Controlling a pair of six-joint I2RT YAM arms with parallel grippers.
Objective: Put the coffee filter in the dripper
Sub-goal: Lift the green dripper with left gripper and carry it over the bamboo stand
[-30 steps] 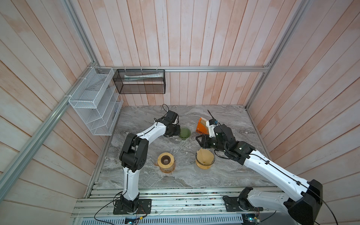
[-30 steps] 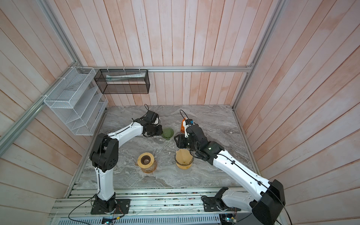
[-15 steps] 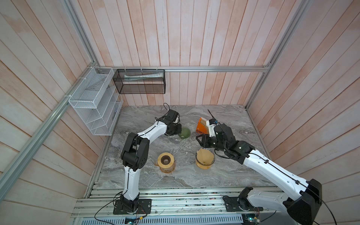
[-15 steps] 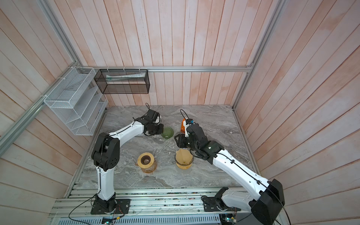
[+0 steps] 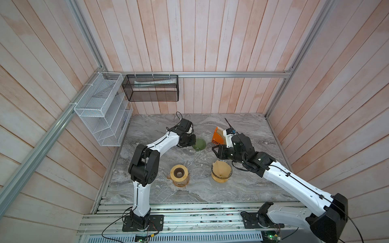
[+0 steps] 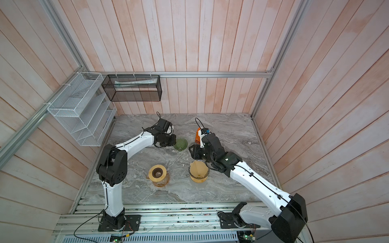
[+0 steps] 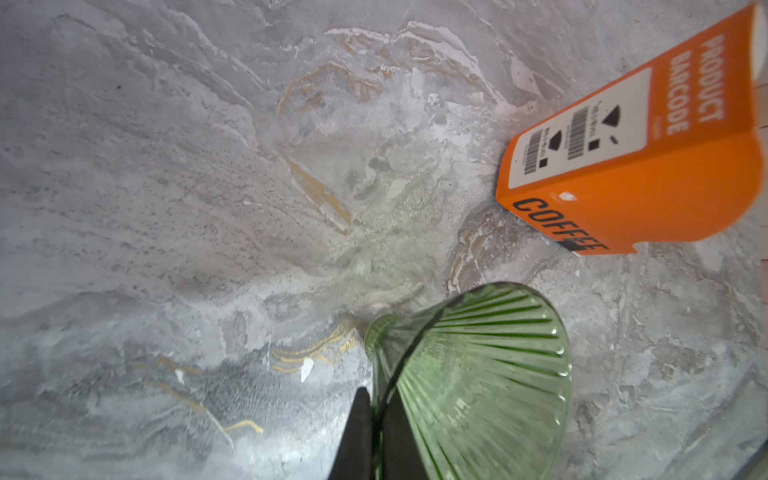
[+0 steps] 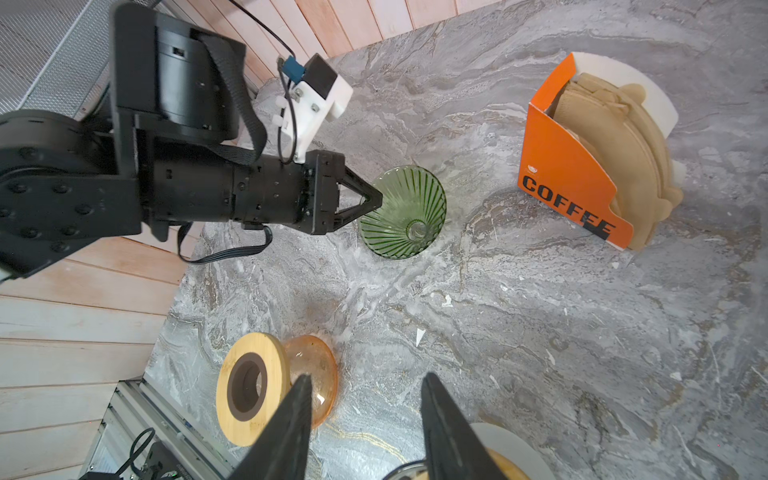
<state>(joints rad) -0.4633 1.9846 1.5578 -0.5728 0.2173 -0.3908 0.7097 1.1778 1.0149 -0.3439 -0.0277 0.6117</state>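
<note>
Marble tabletop (image 5: pixel 151 126), left hand (image 8: pixel 379 200) pinching dripper (image 8: pixel 401 216); filters (image 8: pixel 615 137) half-hidden

Item: left hand (image 5: pixel 192 141). Position altered: it has advanced from just beside the green dripper (image 5: pixel 200 144) to contact with the near rim. Jaws altered: narrowed from partly open to closed on the dripper's ribbed glass wall. In the left wrist view the rim sits between the two fingers (image 7: pixel 358 436). Left forearm reaches slightly further toward the dripper.
</note>
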